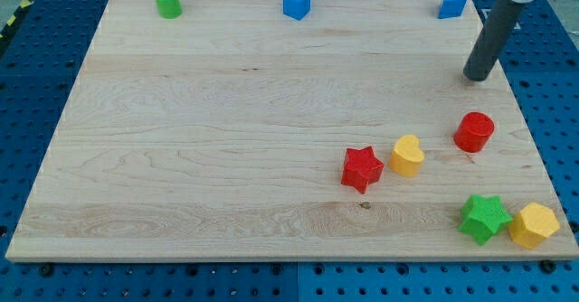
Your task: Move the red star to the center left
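Red star, the one I'm after, a chunky five-pointed block lying flat on the table, bright red and intact, in the lower right part of the view, right of centre, well apart from the view's left side

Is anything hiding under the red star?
Nothing shows. The red star sits flat on the wooden board, so only wood seems to be below it, though the spot it covers can't be seen. The yellow block sits beside it, at the view's right.
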